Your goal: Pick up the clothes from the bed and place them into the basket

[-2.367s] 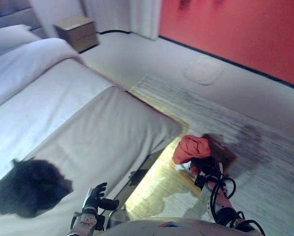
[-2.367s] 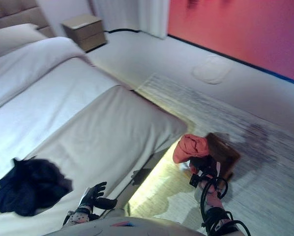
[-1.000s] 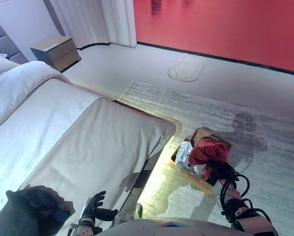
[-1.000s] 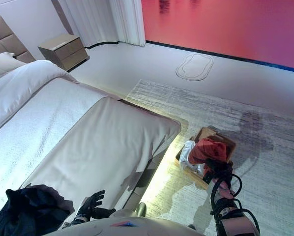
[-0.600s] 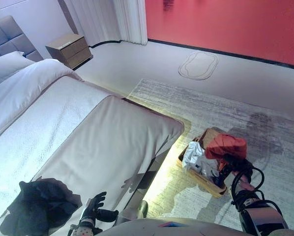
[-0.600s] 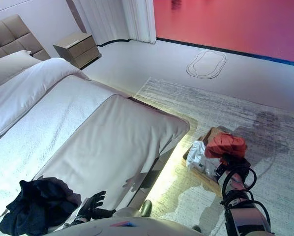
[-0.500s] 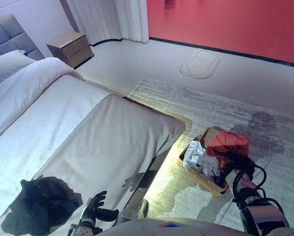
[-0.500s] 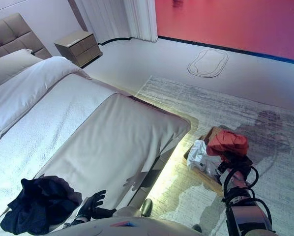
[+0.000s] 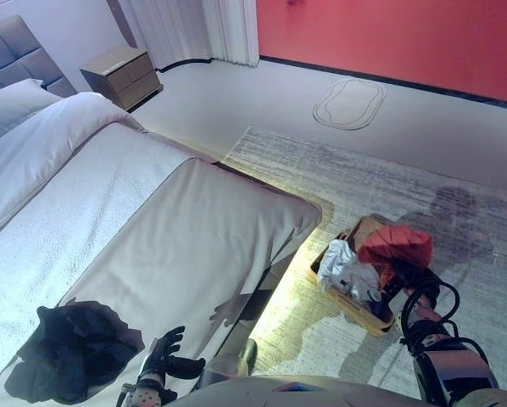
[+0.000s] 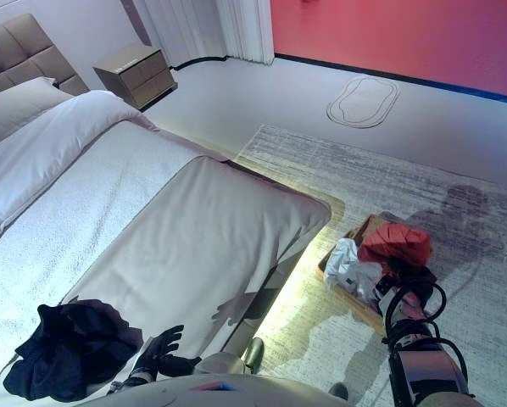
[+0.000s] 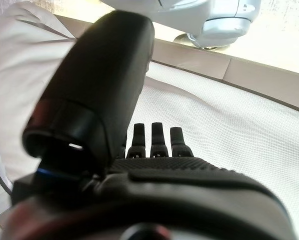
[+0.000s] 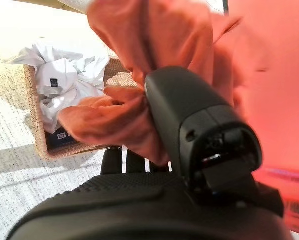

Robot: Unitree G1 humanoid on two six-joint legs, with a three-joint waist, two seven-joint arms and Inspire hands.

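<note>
The right hand (image 9: 403,285) was held over the basket (image 9: 353,309), which stood on the grey rug (image 9: 381,191) to the right of the bed's (image 9: 194,229) far corner. Its thumb and fingers were curled into a bunch of red cloth (image 9: 397,244); in the right wrist view the red cloth (image 12: 154,75) was wrapped round the thumb and rose in a crumpled mass past the fingers, so the hand had a firm hold on it. The bundle sat above the hand, over the right end of the basket, and was somewhat wider from left to right than it was tall. It had no clear point or direction, being balled up.

The basket was a shallow oblong, its long axis running from the far left to the near right, roughly at right angles to the side of the bed. Inside it lay a crumpled white garment (image 9: 345,270) towards the left end, and a dark item (image 12: 59,139) lay under the white one near the basket's wall.

The left hand (image 9: 164,356) showed at the near edge of the bed, low in the head views, with its fingers straight and spread and nothing in them; its own wrist view showed the fingers (image 11: 152,140) extended over the pale cover. A heap of dark clothing (image 9: 71,352) lay on the bed just to the left of that hand, apart from it, spread wider left to right than near to far.

A nightstand (image 9: 122,75) stood at the far left beside the headboard (image 9: 20,47), and a pale oval mat (image 9: 348,102) lay on the floor far off near the red wall (image 9: 406,38).
</note>
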